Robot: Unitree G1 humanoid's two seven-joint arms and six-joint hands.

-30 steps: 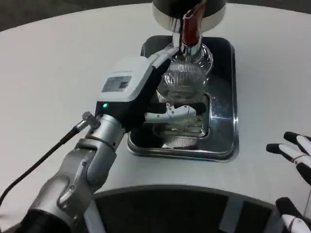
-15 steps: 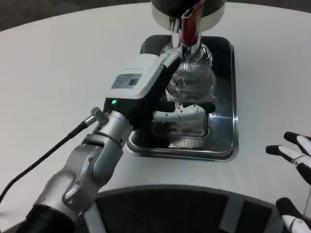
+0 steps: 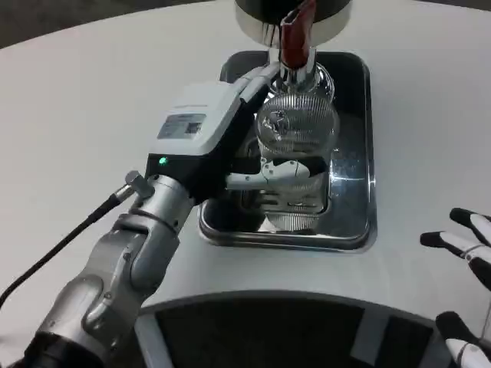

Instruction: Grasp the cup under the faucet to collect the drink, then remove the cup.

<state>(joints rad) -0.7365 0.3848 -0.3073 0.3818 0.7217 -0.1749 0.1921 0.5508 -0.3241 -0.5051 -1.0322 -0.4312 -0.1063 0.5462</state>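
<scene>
While letting go of the ribbed glass cup (image 3: 295,130) just below the red faucet (image 3: 295,40), over the steel tray (image 3: 349,234): left hand (image 3: 253,146) open around its body; looking fragile, slippery; right hand (image 3: 464,253) idling, fingers spread

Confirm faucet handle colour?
Red: the faucet handle sits above the ribbed clear cup, clearest in the head view.

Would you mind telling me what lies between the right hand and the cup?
In the head view, bare white table and the tray's right rim separate the right hand from the cup.
</scene>
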